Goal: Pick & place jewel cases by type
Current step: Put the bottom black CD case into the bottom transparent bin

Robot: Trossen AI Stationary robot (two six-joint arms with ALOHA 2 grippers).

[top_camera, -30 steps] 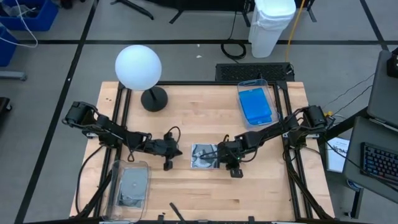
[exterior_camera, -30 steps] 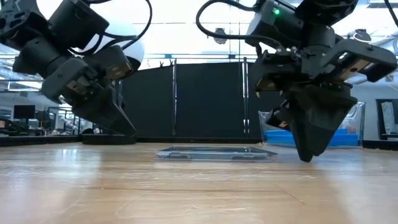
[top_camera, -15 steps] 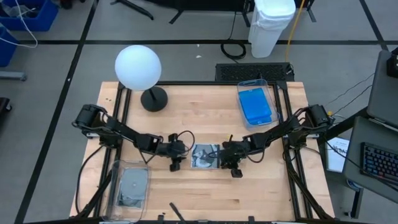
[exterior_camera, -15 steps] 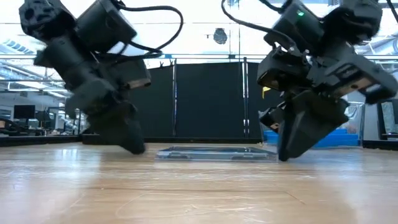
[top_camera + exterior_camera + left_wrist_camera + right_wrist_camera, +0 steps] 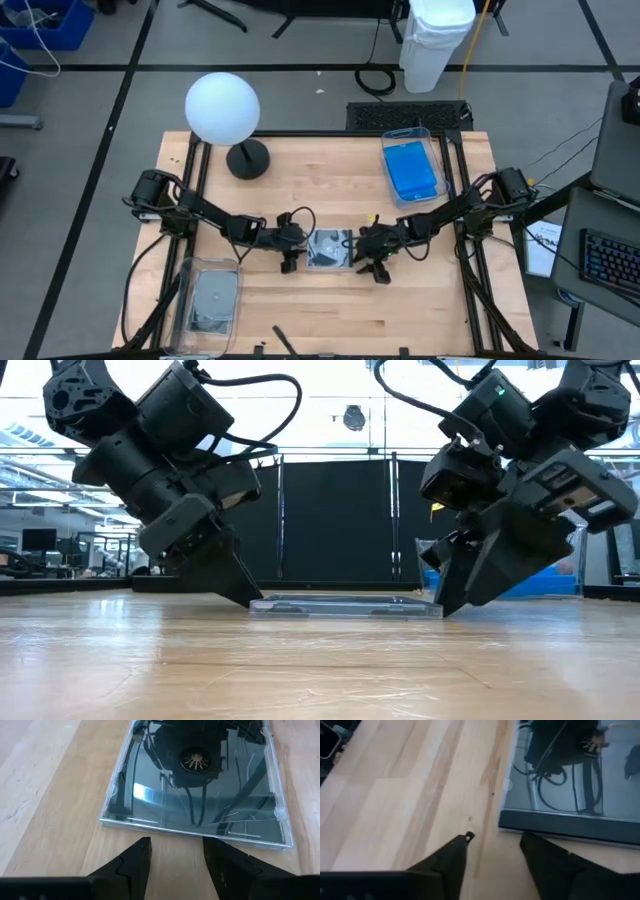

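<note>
A dark jewel case [image 5: 330, 250] lies flat in the middle of the table [image 5: 330, 180], caught between the two arms, and everything turns on which side gets under it. The left gripper [image 5: 291, 247] is tipped down at the case's left edge, its fingers [image 5: 131, 865] spread with a clear gap, tips just short of the clear rim. The right gripper [image 5: 374, 253] mirrors it at the opposite edge, its fingers likewise parted and holding nothing. From table height both sets of tips sit right at the case's ends, touching or very nearly so; I can't quite tell which. The case looks close to square, so it has little long axis to speak of, and neither arm looks clearly nearer. The bin [image 5: 412, 165] with the blue cases [image 5: 412, 170] sits at the far right; the other clear bin [image 5: 211, 298], which seems to hold dark cases [image 5: 212, 300], sits at the near left, so my guess is the left arm has the shorter carry.
</note>
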